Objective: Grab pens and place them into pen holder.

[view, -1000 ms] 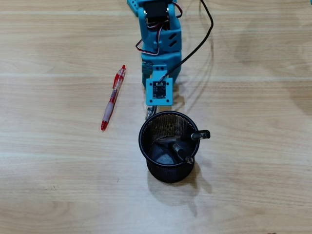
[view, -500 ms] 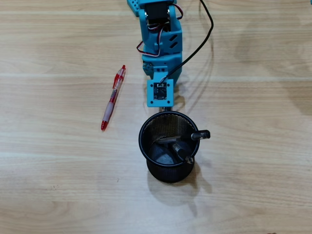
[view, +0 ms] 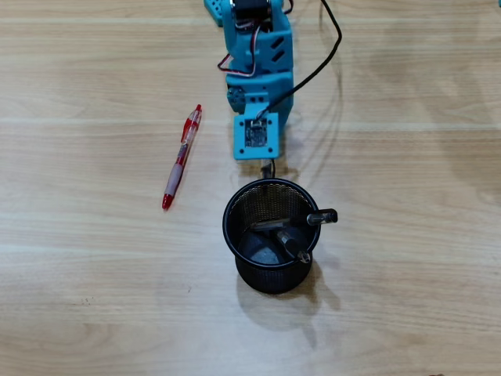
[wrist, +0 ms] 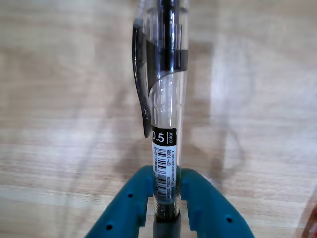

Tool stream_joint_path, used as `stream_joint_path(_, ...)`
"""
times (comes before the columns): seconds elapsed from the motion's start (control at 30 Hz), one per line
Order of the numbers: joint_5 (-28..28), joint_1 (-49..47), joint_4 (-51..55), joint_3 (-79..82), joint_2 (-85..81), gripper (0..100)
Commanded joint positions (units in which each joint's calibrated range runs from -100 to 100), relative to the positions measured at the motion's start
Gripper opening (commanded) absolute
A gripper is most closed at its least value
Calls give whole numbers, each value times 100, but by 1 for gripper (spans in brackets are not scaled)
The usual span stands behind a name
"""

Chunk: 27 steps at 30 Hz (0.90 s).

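Note:
In the wrist view my teal gripper (wrist: 166,174) is shut on a clear-barrelled black 0.5 pen (wrist: 166,94), which runs from between the jaws up past the top edge, above bare wood. In the overhead view the blue arm (view: 258,63) reaches down from the top and its wrist board hides the jaws. Only a dark bit of the held pen (view: 267,167) shows, just beyond the far rim of the black mesh pen holder (view: 270,278). Two dark pens (view: 301,220) lean inside the holder. A red pen (view: 182,157) lies on the table to the left.
A black cable (view: 329,55) runs from the arm across the wooden table (view: 407,157) at the upper right. A blurred reddish edge (wrist: 312,223) shows at the wrist view's bottom right corner.

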Motion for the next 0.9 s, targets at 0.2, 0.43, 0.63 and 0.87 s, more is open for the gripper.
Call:
stream_joint_path(0.2,31,140,-42,-259,-2093,2)
stream_joint_path(0.43,26,39,-61,-938,-2348,2)
stream_joint_path(0.63,31,-144,-61,-1644,-2212,2)
stream_joint_path(0.87,31,-171,-61,-2006,-2161,2)
